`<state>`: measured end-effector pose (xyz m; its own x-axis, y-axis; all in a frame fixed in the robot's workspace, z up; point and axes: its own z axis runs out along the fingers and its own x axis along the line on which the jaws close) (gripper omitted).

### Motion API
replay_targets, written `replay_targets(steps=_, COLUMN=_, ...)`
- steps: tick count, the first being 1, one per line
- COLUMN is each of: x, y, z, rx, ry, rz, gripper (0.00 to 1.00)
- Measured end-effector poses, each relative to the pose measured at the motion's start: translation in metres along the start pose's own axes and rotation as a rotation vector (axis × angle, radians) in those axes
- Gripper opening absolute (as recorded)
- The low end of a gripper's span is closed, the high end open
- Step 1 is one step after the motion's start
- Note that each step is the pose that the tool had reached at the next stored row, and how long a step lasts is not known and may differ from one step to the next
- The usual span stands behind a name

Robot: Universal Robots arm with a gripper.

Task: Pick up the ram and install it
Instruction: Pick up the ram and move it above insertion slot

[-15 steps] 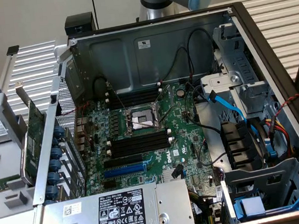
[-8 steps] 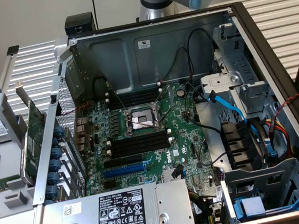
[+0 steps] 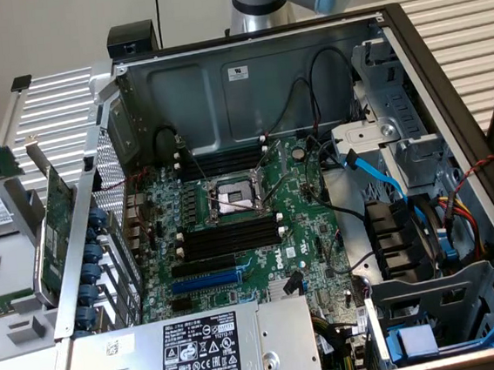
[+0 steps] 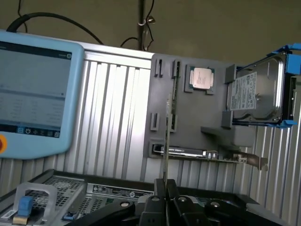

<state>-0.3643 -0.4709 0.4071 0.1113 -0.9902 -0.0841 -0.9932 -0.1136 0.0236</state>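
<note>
Ram (image 4: 166,141) is in my gripper (image 4: 164,189), seen edge-on as a thin strip standing straight out from the fingertips. The fingers are drawn in narrow and clamp its two flat faces. I judge that grip is there to keep the stick square, so its long edge can go into a slot without twisting.

Beyond it in the wrist view is the grey holder (image 4: 188,122) with a processor chip (image 4: 201,78), a hard drive (image 4: 256,94) and an expansion card (image 4: 188,152). The control tablet (image 4: 33,89) sits off to one side.

In the exterior view the computer case (image 3: 245,71) lies open. Its black memory slots (image 3: 230,235) lie in two banks on either side of the processor socket (image 3: 233,197). Black cables (image 3: 307,83) hang down close to the slot ends on the exterior view's right, and I would expect them to crowd an approach. A blue cable (image 3: 373,173) lies farther off.
</note>
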Motion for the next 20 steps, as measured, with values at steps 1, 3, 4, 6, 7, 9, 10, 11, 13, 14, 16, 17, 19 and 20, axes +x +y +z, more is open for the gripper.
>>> replay_targets(steps=1, x=0.0, y=-0.0041, z=-0.0001, rx=-0.0008, ry=-0.0001, rz=0.0, gripper=0.13)
replay_targets(steps=3, x=0.001, y=-0.011, z=-0.0004, rx=-0.0063, ry=-0.0008, rz=0.0, gripper=0.13)
replay_targets(steps=4, x=0.001, y=-0.0142, z=-0.0004, rx=-0.0091, ry=-0.0011, rz=0.001, gripper=0.13)
replay_targets(steps=6, x=0.002, y=-0.0203, z=-0.0006, rx=-0.0144, ry=-0.0017, rz=0.001, gripper=0.13)
replay_targets(steps=7, x=0.002, y=-0.0235, z=-0.0007, rx=-0.0171, ry=-0.002, rz=0.001, gripper=0.13)
replay_targets(steps=9, x=0.001, y=-0.0285, z=-0.0007, rx=-0.0193, ry=-0.0013, rz=0.001, gripper=0.13)
replay_targets(steps=10, x=0.0, y=-0.0299, z=-0.0006, rx=-0.0194, ry=-0.0005, rz=0.002, gripper=0.13)
replay_targets(steps=11, x=-0.002, y=-0.0315, z=-0.0004, rx=-0.0193, ry=-0.0002, rz=0.002, gripper=0.13)
replay_targets(steps=13, x=-0.004, y=-0.0353, z=-0.0002, rx=-0.0193, ry=0.0006, rz=0.002, gripper=0.13)
replay_targets(steps=14, x=-0.005, y=-0.0382, z=-0.0002, rx=-0.0194, ry=0.0011, rz=0.002, gripper=0.13)
replay_targets(steps=16, x=-0.008, y=-0.0448, z=-0.0002, rx=-0.0197, ry=0.0029, rz=0.002, gripper=0.13)
replay_targets(steps=17, x=-0.009, y=-0.0484, z=-0.0001, rx=-0.0197, ry=0.0039, rz=0.002, gripper=0.13)
replay_targets(steps=19, x=-0.011, y=-0.056, z=-0.0002, rx=-0.0201, ry=0.0062, rz=0.002, gripper=0.13)
replay_targets(steps=20, x=-0.011, y=-0.0593, z=-0.0002, rx=-0.0203, ry=0.0084, rz=0.002, gripper=0.13)
